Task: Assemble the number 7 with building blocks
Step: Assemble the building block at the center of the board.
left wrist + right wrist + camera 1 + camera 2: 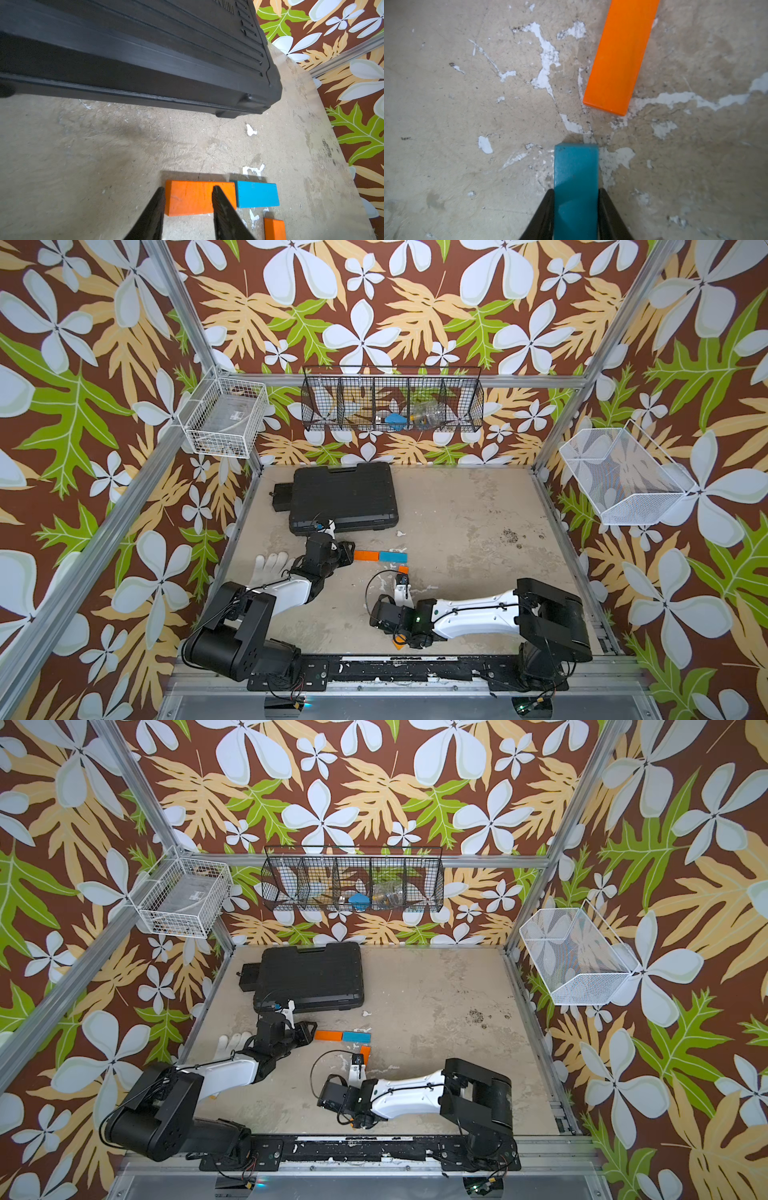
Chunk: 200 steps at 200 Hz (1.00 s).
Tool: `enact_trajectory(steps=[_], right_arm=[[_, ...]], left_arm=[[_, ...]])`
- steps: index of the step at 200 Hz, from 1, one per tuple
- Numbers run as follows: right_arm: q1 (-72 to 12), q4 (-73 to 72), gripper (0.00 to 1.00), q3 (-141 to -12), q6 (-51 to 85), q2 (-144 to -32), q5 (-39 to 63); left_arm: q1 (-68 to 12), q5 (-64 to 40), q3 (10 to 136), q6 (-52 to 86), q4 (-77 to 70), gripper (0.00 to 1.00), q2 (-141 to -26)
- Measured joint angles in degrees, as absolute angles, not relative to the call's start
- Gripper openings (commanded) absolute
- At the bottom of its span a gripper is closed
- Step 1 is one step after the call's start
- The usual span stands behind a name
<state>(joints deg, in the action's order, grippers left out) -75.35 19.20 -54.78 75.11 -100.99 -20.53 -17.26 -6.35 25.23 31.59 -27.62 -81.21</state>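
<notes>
Count: 3 orange bars, 2 blue.

The left gripper point(188, 189) has its jaws apart over the left end of the first bright orange flat bar point(366, 556). That bar abuts the first sky-blue flat bar point(392, 556) end to end.

The second orange bar point(402, 569) lies just on the near side of that blue bar's right end, with a small gap.

The right gripper point(576, 190) is clamped on the second blue bar point(576, 166).

The third orange bar point(400, 642) is half hidden under the right arm point(473, 614).

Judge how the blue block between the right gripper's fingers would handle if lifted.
Probably rigid: the blue block shows straight, unbent edges in the right gripper. Unlikely to roll, being flat-sided. Its smooth painted faces might slip under a light pinch.
</notes>
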Motion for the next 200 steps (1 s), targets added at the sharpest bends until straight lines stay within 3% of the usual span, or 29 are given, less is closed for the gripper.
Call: enact_trajectory(steps=[70, 200], right_arm=[[-75.7, 22.7, 0.31, -56.5, 83.6, -102.3, -22.5], [-73.1, 22.9, 0.31, -57.1, 85.2, -103.6, -24.9]], left_arm=[[-17.1, -6.5, 25.4, 31.6, -27.6, 0.41, -81.4], [-16.9, -7.6, 25.4, 32.5, -27.7, 0.41, -81.4]])
